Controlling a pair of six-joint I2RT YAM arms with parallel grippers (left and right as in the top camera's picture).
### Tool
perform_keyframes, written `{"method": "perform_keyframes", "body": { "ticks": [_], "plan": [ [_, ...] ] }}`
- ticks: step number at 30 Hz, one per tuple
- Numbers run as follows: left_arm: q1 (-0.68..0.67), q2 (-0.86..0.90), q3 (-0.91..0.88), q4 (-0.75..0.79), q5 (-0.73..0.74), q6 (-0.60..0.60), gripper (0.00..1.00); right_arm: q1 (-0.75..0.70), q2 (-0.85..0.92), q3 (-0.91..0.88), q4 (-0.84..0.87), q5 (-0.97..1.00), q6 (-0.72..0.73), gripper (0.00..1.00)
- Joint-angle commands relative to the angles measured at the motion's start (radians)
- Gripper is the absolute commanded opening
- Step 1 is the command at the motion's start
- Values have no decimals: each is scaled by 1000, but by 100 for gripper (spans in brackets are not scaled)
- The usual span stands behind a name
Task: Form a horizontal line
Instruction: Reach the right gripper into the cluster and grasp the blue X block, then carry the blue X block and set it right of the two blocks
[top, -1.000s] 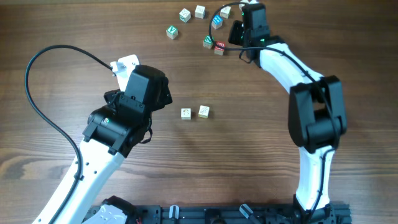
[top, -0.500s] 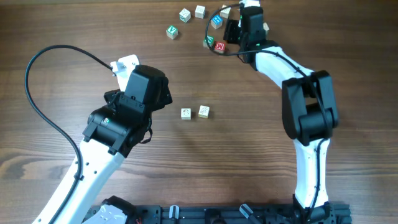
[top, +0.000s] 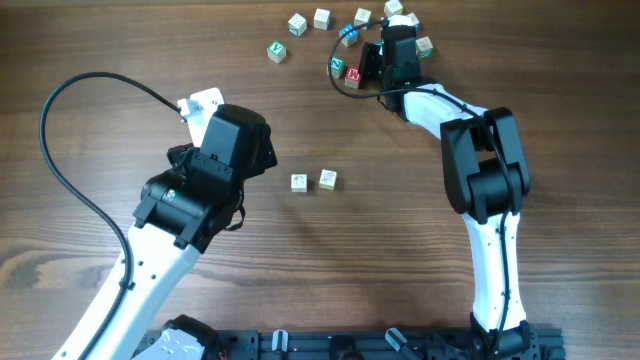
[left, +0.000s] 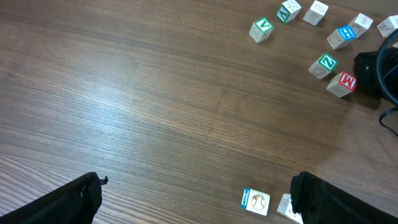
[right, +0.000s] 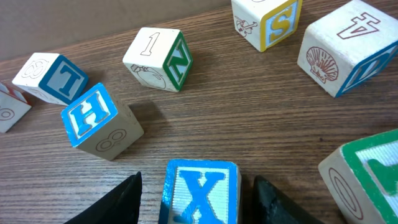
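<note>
**Right arm shifted along the far edge**

Since a second ago, your right arm has swung leftward along the far edge of the table (top: 570, 130), while the left arm has not moved. The right gripper (right: 198, 182) straddles the blue X cube (right: 200, 199), jaws apart with a gap on either side. The first pale cube (top: 299, 182) sits just beside the second pale cube (top: 328, 179) mid-table. Your left gripper (left: 196, 186) stands wide apart, holding nothing.

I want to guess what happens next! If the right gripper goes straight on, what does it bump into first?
Probably the small wooden cube with the blue X on top, which sits just between the open fingers of the right gripper.
</note>
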Motion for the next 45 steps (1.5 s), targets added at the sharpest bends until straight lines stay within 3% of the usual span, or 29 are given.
{"method": "perform_keyframes", "body": {
  "ticks": [1, 5, 13, 21, 29, 36, 40, 45],
  "plan": [
    [6, 2, 12, 2, -9, 8, 100, 7, 15, 4, 3, 25, 5, 52],
    [6, 2, 12, 2, -9, 8, 100, 7, 15, 5, -1, 24, 13, 38],
    [6, 2, 12, 2, -9, 8, 100, 6, -26, 5, -61, 24, 24, 27],
    [6, 2, 12, 2, -9, 8, 100, 6, -250, 5, -250, 24, -16, 27],
    [6, 2, 12, 2, -9, 8, 100, 7, -548, 5, -677, -62, -3, 27],
    [6, 2, 12, 2, -9, 8, 100, 8, -613, -3, -1055, -171, 138, 22],
    [6, 2, 12, 2, -9, 8, 100, 19, -608, -95, -1109, -176, 156, 22],
    [6, 2, 12, 2, -9, 8, 100, 94, -608, -286, -1011, -179, 235, 22]
  ]
}}
